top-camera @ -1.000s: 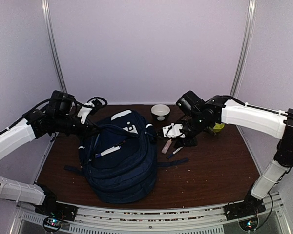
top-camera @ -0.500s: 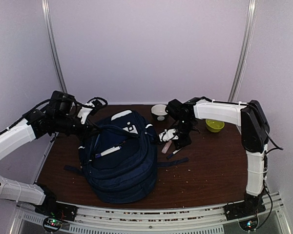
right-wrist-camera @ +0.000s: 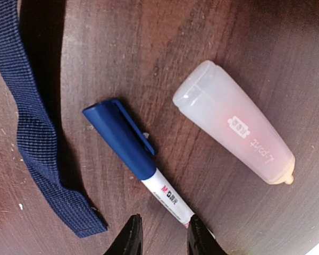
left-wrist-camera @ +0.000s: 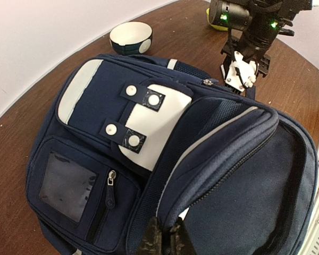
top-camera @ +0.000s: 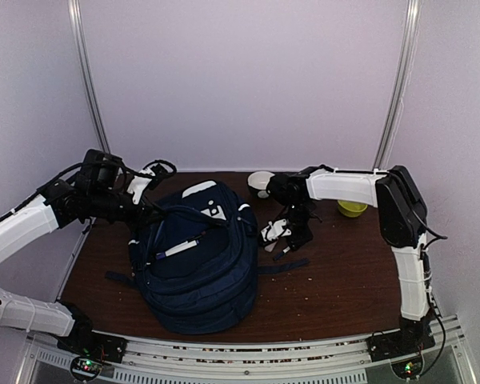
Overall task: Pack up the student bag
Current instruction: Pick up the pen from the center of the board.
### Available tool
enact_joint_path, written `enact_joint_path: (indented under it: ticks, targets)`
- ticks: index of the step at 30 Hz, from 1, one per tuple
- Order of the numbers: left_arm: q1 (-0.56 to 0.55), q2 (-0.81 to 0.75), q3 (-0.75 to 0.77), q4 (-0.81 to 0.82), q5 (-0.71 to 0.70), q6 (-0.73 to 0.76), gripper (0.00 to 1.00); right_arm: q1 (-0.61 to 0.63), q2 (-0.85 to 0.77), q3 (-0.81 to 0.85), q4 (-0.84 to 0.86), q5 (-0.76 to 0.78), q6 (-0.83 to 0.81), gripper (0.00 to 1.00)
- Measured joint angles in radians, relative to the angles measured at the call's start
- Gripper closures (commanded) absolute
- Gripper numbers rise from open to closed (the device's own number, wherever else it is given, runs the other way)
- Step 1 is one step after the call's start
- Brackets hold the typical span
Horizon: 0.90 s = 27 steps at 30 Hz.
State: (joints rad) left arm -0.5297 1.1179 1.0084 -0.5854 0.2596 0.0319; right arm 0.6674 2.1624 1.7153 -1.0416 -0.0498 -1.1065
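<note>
Student bag (top-camera: 196,256) lying flat on the dark wooden surface (top-camera: 344,280), left of centre and between the two arms, its white patch (left-wrist-camera: 154,127) with snap tabs facing up. A white pen (top-camera: 180,246) lies inside its open main compartment.

Left claw (left-wrist-camera: 162,241): pinched tight on the rim of the bag's main opening, holding the fabric edge up so the light lining trim shows.

Right claw (right-wrist-camera: 165,239): pointing down just off the bag's right flank, partly open and holding nothing. Its tips straddle the white end of a blue-capped marker (right-wrist-camera: 133,146) that rests on the surface.

Around the marker: a loose navy strap (right-wrist-camera: 34,122) of the bag lies close along one side, near the cap. A translucent capped tube (right-wrist-camera: 236,127) with a pinkish core lies close on the other side, apart from the marker.

Farther back: a dark-and-white bowl (left-wrist-camera: 131,37) near the bag's top end, and a green bowl (top-camera: 352,208) behind the right arm
</note>
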Motion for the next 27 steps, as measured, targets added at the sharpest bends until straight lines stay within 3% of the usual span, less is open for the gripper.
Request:
enact_joint_path:
  ticks: [15, 27]
  targets:
    - [0.000, -0.009, -0.001, 0.000, 0.007, 0.000, 1.00, 0.000, 0.040, 0.000, -0.005, 0.057, -0.009, 0.81]
    - [0.000, -0.009, -0.001, 0.000, 0.007, 0.000, 1.00, 0.023, -0.153, -0.312, 0.101, 0.075, 0.195, 0.87]
